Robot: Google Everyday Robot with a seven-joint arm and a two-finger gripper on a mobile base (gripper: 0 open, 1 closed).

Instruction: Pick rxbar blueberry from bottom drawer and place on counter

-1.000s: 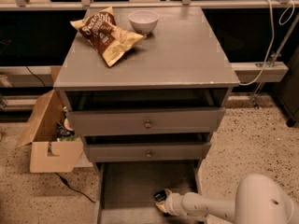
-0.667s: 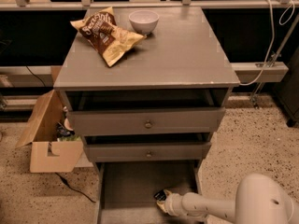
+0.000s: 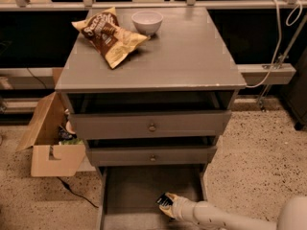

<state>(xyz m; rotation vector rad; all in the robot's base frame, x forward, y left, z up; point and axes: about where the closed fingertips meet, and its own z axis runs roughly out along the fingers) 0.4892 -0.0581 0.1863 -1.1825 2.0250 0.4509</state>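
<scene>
Camera view looks down on a grey three-drawer cabinet. The bottom drawer (image 3: 129, 190) is pulled fully out. Over its right front part is the gripper (image 3: 169, 206), on a pale arm (image 3: 218, 216) reaching in from the lower right. Its yellowish fingers (image 3: 171, 210) are clamped on the bar (image 3: 164, 200), a small dark packet tilted at the tip. On the counter (image 3: 187, 51), at the back left, a chip bag (image 3: 108, 35) lies just beside a white bowl (image 3: 147, 21). An open cardboard box (image 3: 48, 150) sits on the floor to the left.

Three drawers (image 3: 151, 124), one bowl (image 3: 147, 21), one chip bag (image 3: 108, 35), one bar (image 3: 169, 206) in the gripper.
</scene>
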